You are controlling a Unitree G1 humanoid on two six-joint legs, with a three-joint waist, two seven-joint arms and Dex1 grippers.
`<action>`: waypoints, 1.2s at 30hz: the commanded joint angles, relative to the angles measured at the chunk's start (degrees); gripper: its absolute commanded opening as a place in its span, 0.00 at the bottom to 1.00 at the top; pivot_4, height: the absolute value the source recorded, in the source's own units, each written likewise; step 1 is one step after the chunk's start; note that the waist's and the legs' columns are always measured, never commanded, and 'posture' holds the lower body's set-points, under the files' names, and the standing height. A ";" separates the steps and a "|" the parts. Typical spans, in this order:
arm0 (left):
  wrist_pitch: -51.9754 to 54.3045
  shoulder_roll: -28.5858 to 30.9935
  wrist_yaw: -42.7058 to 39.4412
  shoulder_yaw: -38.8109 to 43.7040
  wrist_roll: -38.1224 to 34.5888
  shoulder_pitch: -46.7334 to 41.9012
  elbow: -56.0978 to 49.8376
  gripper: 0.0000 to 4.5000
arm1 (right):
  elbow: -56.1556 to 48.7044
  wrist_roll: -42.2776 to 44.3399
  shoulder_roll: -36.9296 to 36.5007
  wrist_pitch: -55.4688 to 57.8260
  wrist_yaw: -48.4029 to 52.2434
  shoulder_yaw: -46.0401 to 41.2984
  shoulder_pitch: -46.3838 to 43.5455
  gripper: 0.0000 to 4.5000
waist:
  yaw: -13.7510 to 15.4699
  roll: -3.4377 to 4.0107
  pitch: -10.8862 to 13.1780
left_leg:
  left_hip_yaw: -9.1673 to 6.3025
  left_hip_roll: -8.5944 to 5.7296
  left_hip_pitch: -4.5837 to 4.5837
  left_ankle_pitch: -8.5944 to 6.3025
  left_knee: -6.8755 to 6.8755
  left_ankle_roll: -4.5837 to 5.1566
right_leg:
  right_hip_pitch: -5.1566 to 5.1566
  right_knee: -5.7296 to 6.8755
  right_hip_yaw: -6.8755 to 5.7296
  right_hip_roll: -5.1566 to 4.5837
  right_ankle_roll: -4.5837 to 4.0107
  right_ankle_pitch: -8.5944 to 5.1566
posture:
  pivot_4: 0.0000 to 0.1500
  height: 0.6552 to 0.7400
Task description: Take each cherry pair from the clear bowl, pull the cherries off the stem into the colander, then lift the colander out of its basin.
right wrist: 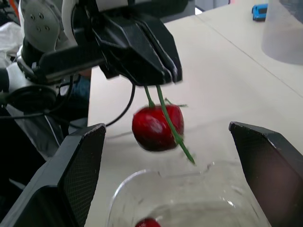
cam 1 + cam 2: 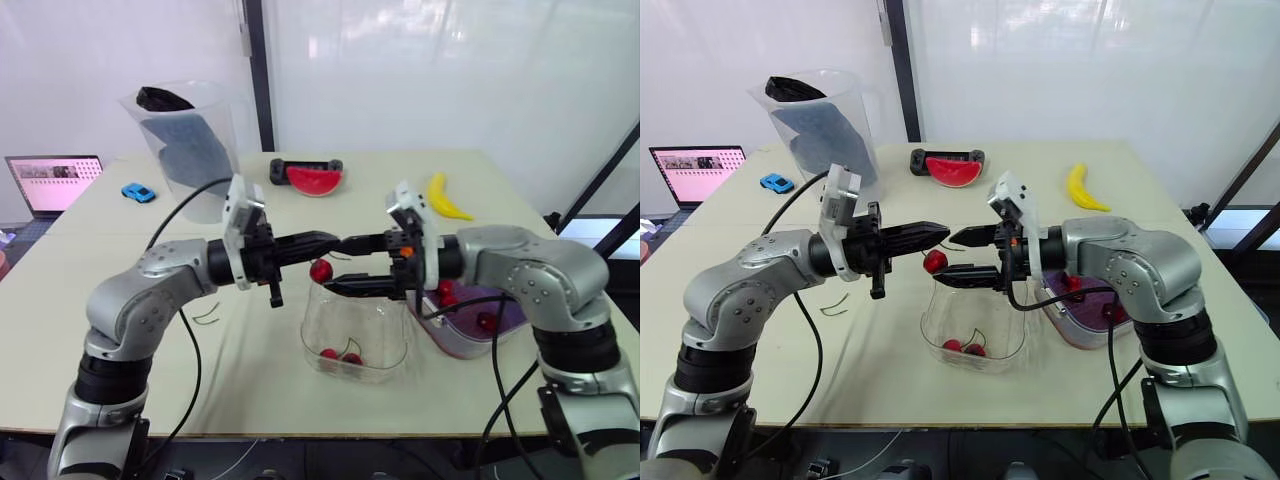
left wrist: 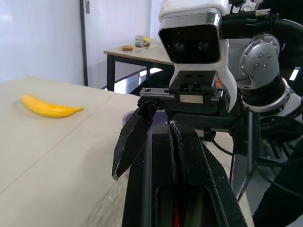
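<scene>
Left end effector (image 2: 330,241) clamped on thin green stem (image 1: 166,116). Glossy round red cherry (image 2: 321,270) hangs from it over clear plastic bowl (image 2: 392,335). Right end effector (image 2: 338,266) wide, black fingers above and below cherry, apart from it. Purple colander (image 2: 505,312) just beside bowl on matte beige worktop (image 2: 250,370).

The counter (image 2: 480,190) holds a clear bowl (image 2: 355,340) at the near middle, a basin (image 2: 458,346) just right of it, a banana (image 2: 444,197) and watermelon slice (image 2: 314,181) farther back, a blue toy car (image 2: 138,192) and tall jug (image 2: 190,150) back left.
</scene>
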 commanded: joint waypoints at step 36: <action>-4.72 -2.32 -0.72 -0.84 2.10 -1.89 1.01 0.00 | -1.40 -1.80 -4.04 1.89 -2.58 3.71 1.98 0.31 | 0.05 0.00 0.00 | 0.01 -0.02 0.00 -0.03 -0.02 0.05 | -0.01 -0.01 0.00 0.00 0.00 0.00 | 1.00 1.00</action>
